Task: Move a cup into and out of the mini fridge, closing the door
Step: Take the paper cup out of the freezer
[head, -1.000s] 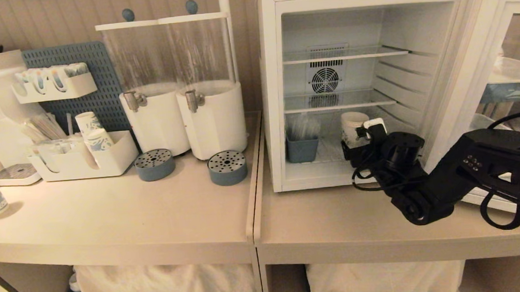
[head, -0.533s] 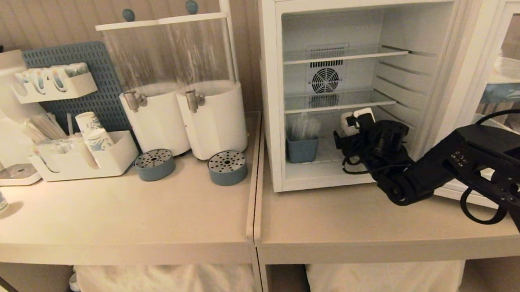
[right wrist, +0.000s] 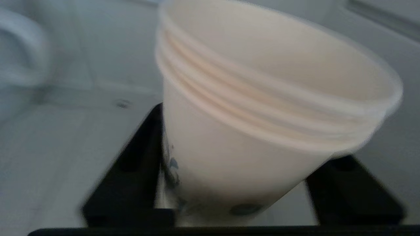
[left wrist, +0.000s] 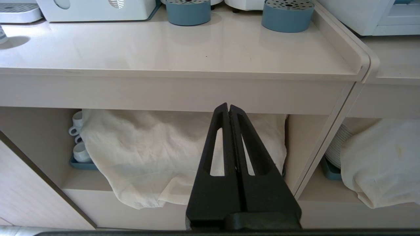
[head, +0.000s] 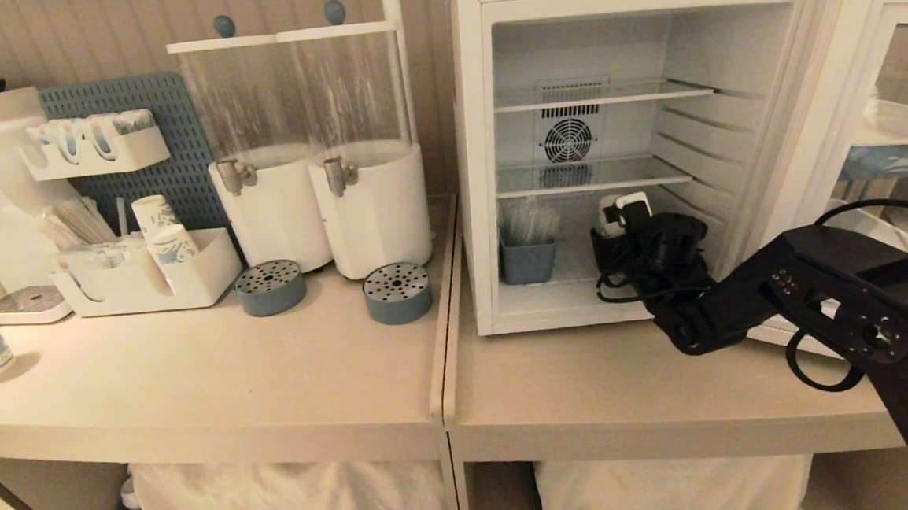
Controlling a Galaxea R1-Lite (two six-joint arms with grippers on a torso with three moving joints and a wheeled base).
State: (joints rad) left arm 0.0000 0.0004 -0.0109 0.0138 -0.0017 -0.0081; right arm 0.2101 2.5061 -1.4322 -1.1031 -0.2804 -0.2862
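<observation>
Reaches farther into the mini fridge [head: 480, 167] than a second ago: right claw [head: 618, 233] now well past the front edge, on the bottom floor of the compartment, though earlier it was already inside the opening. Flanks the cup [right wrist: 249, 131] with one dark finger [right wrist: 131, 167] on each side; contact with the cup wall cannot be told from the blurred wrist view, so neither released nor clenched can be said for sure. Stands on the fridge floor, right of centre, mostly hidden behind the claw in the head view, only a pale sliver [head: 607, 212] showing. Looks, close up, like a small white paper cup flaring toward a rolled rim, with ridged bands under the rim, a clean pale inside, and blue printed marks low on the wall. Appears slightly tilted in the wrist view.

Sits to the left of the cup, on the same floor, a small blue-grey bin [head: 527, 257]. Stands swung wide open at the far right, the door [head: 896, 70] with its glass window.

Hangs parked below the tabletop [left wrist: 177, 49] edge, left claw [left wrist: 228, 109] clenched on nothing, fingertips pressed together in front of a white cloth [left wrist: 154, 154] on the lower shelf.
</observation>
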